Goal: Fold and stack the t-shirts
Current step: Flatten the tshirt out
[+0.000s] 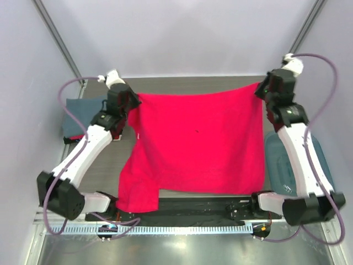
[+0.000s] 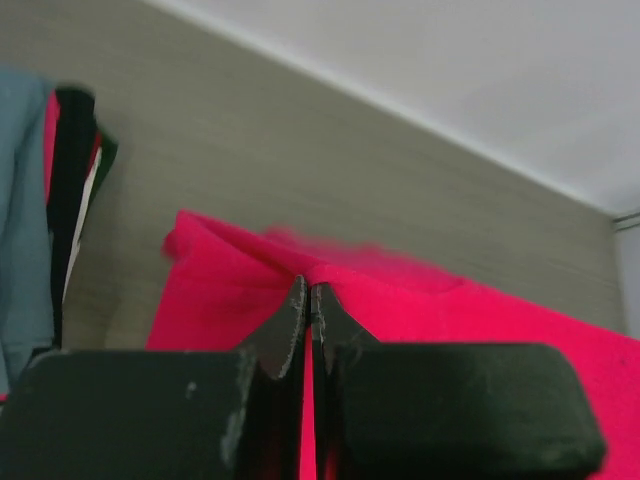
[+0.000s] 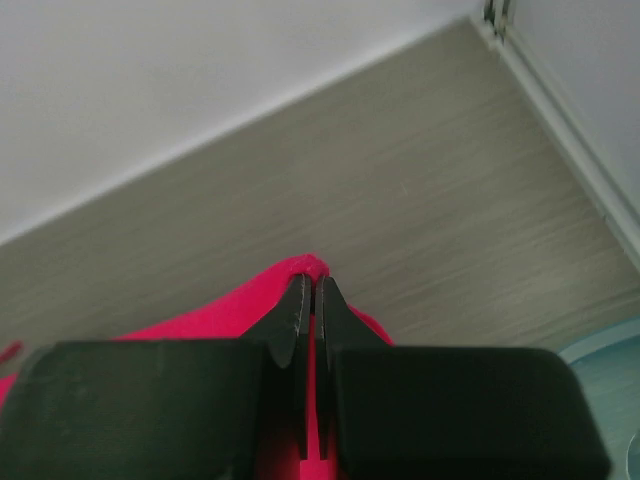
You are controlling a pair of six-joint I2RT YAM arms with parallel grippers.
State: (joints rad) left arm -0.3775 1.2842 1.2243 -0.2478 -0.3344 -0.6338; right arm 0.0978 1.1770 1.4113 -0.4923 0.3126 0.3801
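A bright red-pink t-shirt hangs spread between my two grippers, lifted at its far edge, with its near edge and one sleeve lying by the arm bases. My left gripper is shut on the shirt's far left corner; the cloth shows pinched between the fingers. My right gripper is shut on the far right corner. A slate blue-grey t-shirt lies folded at the left on top of other red and dark folded tees.
A translucent teal plastic tub sits at the right, partly under my right arm. The grey wood-grain table ends at a white back wall. A metal rail runs along the near edge.
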